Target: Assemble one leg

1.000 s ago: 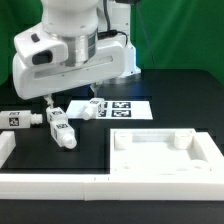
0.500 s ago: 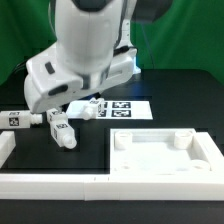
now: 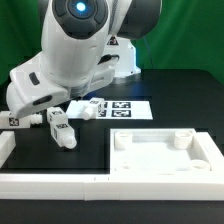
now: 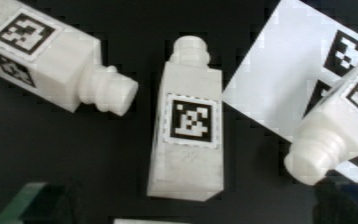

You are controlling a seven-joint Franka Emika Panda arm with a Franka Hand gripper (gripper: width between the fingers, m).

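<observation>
Three white legs with marker tags lie on the black table. In the wrist view one leg [image 4: 190,120] lies in the middle with its peg end away from my gripper. A second leg [image 4: 43,55] lies beside it, and a third leg [image 4: 345,130] rests on the marker board [image 4: 291,60]. My gripper [image 4: 194,215] is open and empty above the middle leg, its dark fingertips [image 4: 19,205] at the frame's edges. In the exterior view the same legs show at the left [image 3: 18,119], the middle [image 3: 62,128] and on the marker board [image 3: 90,108]. The fingers are hidden behind the arm there.
The large flat white panel [image 3: 165,150] with corner sockets lies at the exterior view's right front. A low white L-shaped wall [image 3: 50,182] runs along the front and left. The marker board [image 3: 128,108] lies behind the panel.
The arm has leaned toward the exterior view's left and come lower over the legs. The legs and the panel have not moved.
</observation>
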